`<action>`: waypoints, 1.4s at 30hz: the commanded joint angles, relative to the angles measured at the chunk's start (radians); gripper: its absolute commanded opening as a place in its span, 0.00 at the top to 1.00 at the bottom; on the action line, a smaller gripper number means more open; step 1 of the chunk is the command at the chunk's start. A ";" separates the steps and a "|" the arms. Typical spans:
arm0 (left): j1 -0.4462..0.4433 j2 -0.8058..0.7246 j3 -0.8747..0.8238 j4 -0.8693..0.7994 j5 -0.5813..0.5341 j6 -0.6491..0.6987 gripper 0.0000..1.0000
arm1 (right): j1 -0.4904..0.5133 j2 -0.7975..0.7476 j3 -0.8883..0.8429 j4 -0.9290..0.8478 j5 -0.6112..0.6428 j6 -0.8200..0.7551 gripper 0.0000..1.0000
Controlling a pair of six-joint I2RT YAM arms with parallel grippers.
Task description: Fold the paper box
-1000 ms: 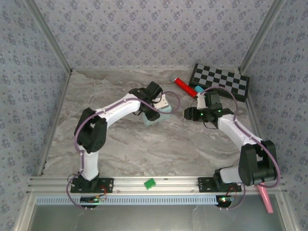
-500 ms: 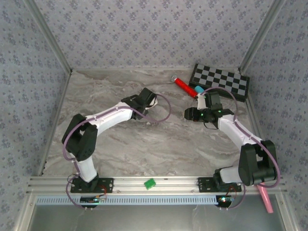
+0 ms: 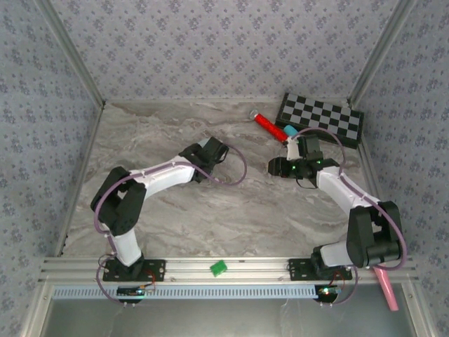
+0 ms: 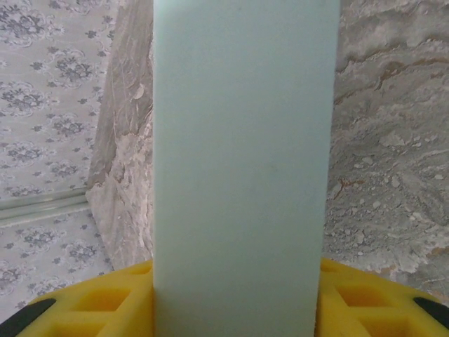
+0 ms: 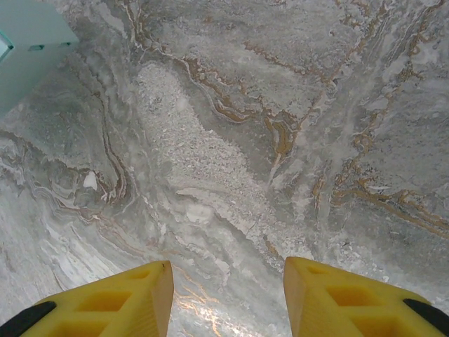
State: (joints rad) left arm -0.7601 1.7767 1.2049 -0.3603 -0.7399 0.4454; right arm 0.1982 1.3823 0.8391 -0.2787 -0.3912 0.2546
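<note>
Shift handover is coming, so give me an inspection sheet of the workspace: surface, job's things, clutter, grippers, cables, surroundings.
Surface: table, grey veined marble.
Job's things: box, pale blue, flat face toward the left wrist camera.
Clutter: checkerboard at the far right; red marker beside it; green block on the near rail; pink object beyond the near right corner.
Grippers: left gripper closed on the box; right gripper open over bare marble.
Cables: purple cable loops loose off the left arm.
Surroundings: patterned walls.
</note>
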 commanded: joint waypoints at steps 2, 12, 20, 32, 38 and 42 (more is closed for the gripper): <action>-0.024 0.018 -0.022 0.044 -0.055 -0.008 0.51 | -0.006 0.010 -0.008 0.008 -0.019 0.010 0.53; -0.080 0.070 -0.051 0.085 -0.095 -0.048 0.51 | -0.006 0.015 -0.002 0.007 -0.022 0.012 0.53; -0.115 0.112 -0.051 0.072 -0.096 -0.074 0.43 | -0.007 0.016 -0.001 -0.002 -0.018 0.008 0.53; -0.130 0.107 -0.053 0.069 -0.055 -0.088 0.19 | -0.007 0.018 -0.004 -0.005 -0.013 0.007 0.53; -0.130 0.066 -0.075 0.091 -0.001 -0.084 0.05 | -0.010 0.017 -0.009 -0.002 -0.001 0.010 0.52; -0.129 0.016 -0.105 0.122 0.028 -0.095 0.01 | -0.011 0.018 -0.013 -0.001 0.007 0.012 0.52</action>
State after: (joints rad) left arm -0.8841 1.8530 1.1088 -0.2661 -0.7429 0.3649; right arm 0.1940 1.3949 0.8345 -0.2722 -0.3973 0.2550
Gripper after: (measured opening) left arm 0.989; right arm 0.479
